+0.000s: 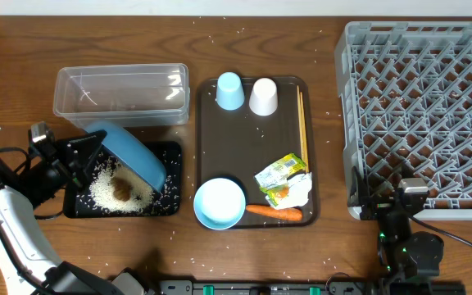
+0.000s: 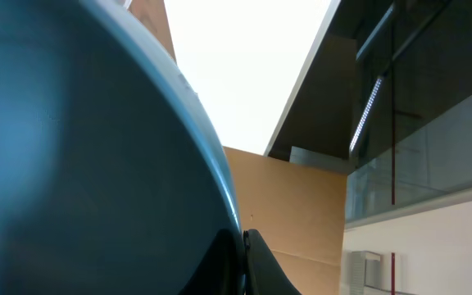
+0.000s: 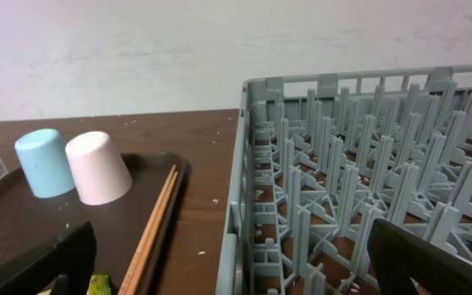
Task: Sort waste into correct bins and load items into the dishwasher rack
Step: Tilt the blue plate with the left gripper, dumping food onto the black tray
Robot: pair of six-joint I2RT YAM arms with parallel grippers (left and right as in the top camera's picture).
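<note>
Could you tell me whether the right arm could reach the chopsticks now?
Probably yes: the chopsticks lie uncovered along the right edge of the brown tray, nearest the right gripper, whose jaws stand open.

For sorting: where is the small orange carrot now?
In the overhead view the carrot lies on the brown tray, right of the light-blue bowl, beside the crumpled wrapper.
</note>
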